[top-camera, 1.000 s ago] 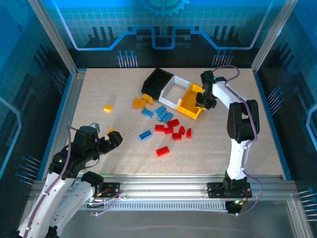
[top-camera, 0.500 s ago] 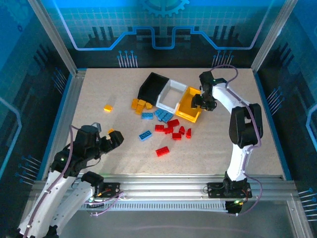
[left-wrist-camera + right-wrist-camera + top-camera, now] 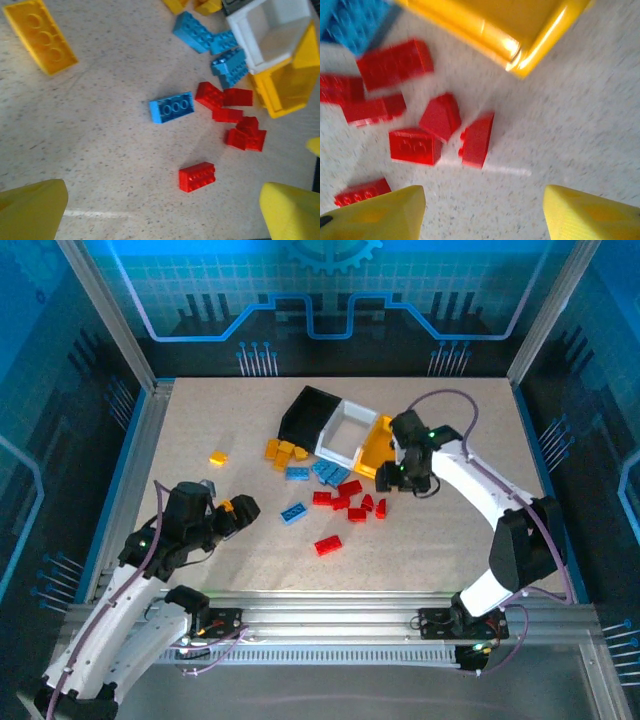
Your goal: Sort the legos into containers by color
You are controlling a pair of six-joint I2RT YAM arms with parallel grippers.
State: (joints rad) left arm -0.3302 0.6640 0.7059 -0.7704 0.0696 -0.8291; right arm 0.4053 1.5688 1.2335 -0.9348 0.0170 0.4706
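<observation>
Beige speckled tabletop (image 3: 480, 440) is being used as the sorting ground; every brick is lying loose on it, and none is being seen inside a bin. Two white arms are being held over opposite parts of it, seemingly so that the work is being shared.

The left gripper (image 3: 236, 512) (image 3: 162, 210) is being held well above bare surface near the stray bricks, its yellow fingers (image 3: 30, 210) spread wide and empty. The right gripper (image 3: 392, 478) (image 3: 482, 210), jaws likewise parted with nothing between them, is being moved quickly over the table beside the red bricks (image 3: 350, 500) (image 3: 440, 117), probably in readiness for a pick.

Three square open-topped plastic bins are being kept touching in a slanted row at the far middle, presumably so that carries are being kept short: a black bin (image 3: 296, 425), apparently tipped, a white bin (image 3: 330, 445) (image 3: 260, 30) and a translucent yellow bin (image 3: 372, 452) (image 3: 520, 30) nearest the right gripper.

Small studded bricks are lying just in front of the bins in loose groups. The orange-yellow bricks (image 3: 283, 450) are below the black bin, the blue bricks (image 3: 325, 472) below the white one, and the red ones are beside the yellow bin's corner.

Apart from these, a single blue brick (image 3: 293, 512) (image 3: 171, 107), a single red brick (image 3: 327, 545) (image 3: 197, 176) and a single orange-yellow brick (image 3: 218, 457) are lying nearer the left gripper, which is likely why that arm is being stationed there.
</observation>
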